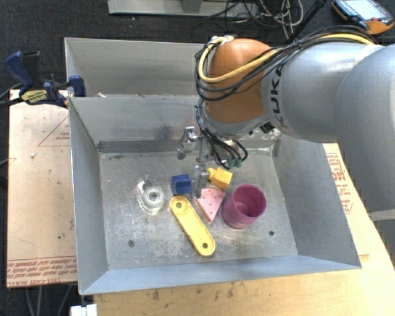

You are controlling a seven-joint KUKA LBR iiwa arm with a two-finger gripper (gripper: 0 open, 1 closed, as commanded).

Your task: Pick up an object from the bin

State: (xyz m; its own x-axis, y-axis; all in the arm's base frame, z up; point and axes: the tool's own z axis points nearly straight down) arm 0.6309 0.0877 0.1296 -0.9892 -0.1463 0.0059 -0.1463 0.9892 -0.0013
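My tool [201, 173] hangs near the round pink plastic cup [243, 206]. Squeezing or loose, I cannot tell. I think nothing is picked yet.

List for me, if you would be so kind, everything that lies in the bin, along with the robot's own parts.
cup: one, magenta, right of the bin floor, mouth turned up toward the camera
wedge: one, pink, triangular, directly left of the cup
small block: one, yellow, above the wedge, beside the end effector
blue block: one, blue, left of the end effector
long flat piece: one, yellow, hole at its upper end, front middle of the floor
round clear piece: one, transparent, left of the floor
bin: one, grey metal
end effector: one, metal, low between the blue block and the small block
arm: one, silver with an orange cover and cables, entering from the right
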